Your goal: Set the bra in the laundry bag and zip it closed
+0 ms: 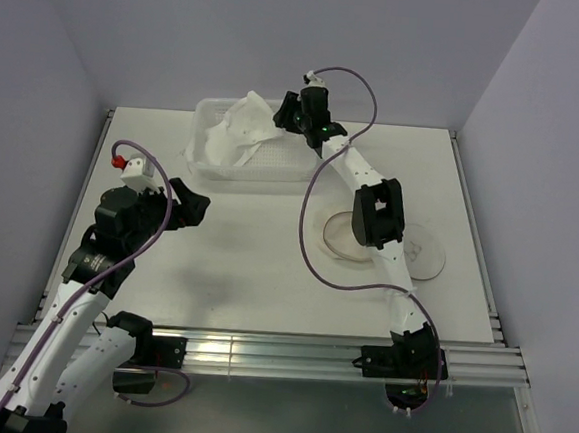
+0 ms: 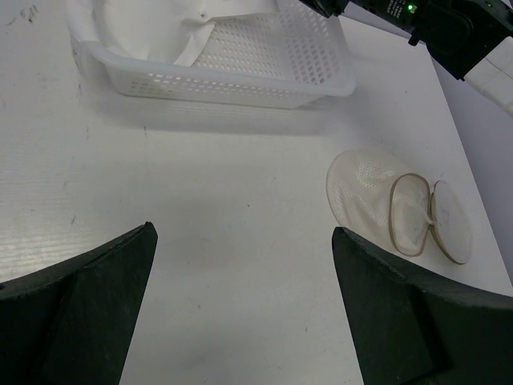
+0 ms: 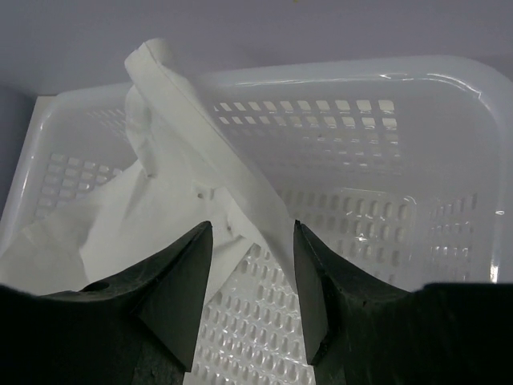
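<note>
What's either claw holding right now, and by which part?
Left claw open, empty. Right claw straddles a raised fold of the bra; firm grip cannot be told.

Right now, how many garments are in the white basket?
1: the bra, piled in the left half of the basket, one fold rising between the right fingers. Anything beneath it would be hidden.

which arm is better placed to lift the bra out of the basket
Right. The right gripper is down in the basket with a fold of the bra between its fingers. The left gripper hangs open over the table, well short of the basket.
</note>
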Available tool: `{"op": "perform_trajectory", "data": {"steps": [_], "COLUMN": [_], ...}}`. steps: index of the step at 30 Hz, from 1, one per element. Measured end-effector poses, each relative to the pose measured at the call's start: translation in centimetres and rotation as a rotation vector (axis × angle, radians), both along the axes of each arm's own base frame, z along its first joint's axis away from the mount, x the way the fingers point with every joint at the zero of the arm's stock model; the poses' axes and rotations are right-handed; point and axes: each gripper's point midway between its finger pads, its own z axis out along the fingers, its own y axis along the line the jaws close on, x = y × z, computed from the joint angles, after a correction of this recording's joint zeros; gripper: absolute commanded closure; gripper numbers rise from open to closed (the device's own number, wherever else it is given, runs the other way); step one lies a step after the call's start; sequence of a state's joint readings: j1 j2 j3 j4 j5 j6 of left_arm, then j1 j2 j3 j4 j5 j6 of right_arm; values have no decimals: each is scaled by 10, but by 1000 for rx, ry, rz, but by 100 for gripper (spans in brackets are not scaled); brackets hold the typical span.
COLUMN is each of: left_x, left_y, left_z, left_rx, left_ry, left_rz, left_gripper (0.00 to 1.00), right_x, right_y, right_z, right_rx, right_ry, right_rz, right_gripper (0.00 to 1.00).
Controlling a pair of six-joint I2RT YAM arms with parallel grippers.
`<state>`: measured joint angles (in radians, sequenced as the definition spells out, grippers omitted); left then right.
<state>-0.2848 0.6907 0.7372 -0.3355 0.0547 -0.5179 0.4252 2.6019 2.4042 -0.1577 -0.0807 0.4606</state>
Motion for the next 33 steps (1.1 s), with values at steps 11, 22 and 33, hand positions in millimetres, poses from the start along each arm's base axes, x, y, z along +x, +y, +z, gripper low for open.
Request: {"op": "perform_trajectory", "data": {"steps": [11, 22, 33], "left_x": [1, -2, -13], "left_y": [0, -4, -3], "left_z": [-1, 2, 25], "left_rx": [2, -8, -34], "left_ry": [4, -4, -92], "left_rz": [-1, -27, -36], "left_gripper": [3, 4, 5], "right_x": [-7, -11, -23], "right_y": [8, 16, 15], "right_z": [-11, -11, -46], "right_rx": [89, 192, 196], "right_ry": [70, 132, 226], "right_rz": [10, 4, -4], "right_gripper": [37, 61, 69]}}
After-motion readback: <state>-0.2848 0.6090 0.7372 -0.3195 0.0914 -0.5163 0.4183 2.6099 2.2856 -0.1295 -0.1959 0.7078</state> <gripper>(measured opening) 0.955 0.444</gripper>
